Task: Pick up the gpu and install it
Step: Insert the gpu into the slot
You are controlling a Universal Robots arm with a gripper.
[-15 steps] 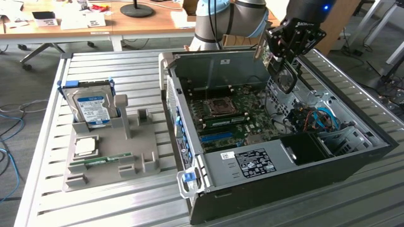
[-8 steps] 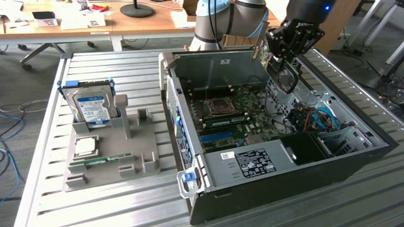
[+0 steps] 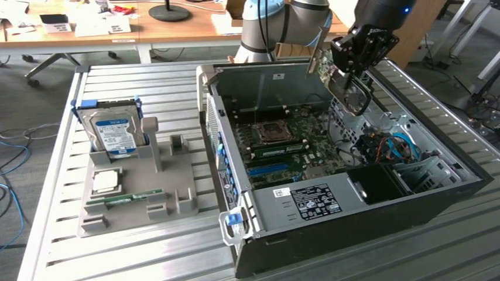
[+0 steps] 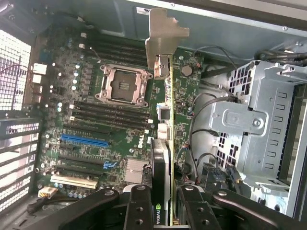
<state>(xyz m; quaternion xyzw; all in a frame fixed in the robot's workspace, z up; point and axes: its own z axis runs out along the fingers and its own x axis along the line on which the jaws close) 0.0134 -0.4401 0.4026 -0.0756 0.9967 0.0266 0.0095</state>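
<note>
While I watch the exterior view, the open computer case (image 3: 352, 237) sits on the worktop (image 3: 140, 252) with its motherboard (image 3: 281, 140) inside. Beside it, a grey tray (image 3: 156, 175) holds a hard drive (image 3: 113, 132) and a RAM stick (image 3: 125, 199). My claw (image 3: 353, 73) hangs over the case, partly closed on the gpu (image 3: 355, 96). In the wrist view, the gpu (image 4: 163, 158) stands edge-on, pinched between the fingers (image 4: 139, 206), above the motherboard (image 4: 110, 120) and beside the drive cage (image 4: 249, 124).

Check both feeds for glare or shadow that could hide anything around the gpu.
Exterior view: even daylight on the table; the gpu in the pincer shows dark above the case, and the case's black compartment sits in deep shadow. Wrist view: backlight washes the vented panel white; the motherboard is evenly lit, with mild sheen on the gpu's bracket.
</note>
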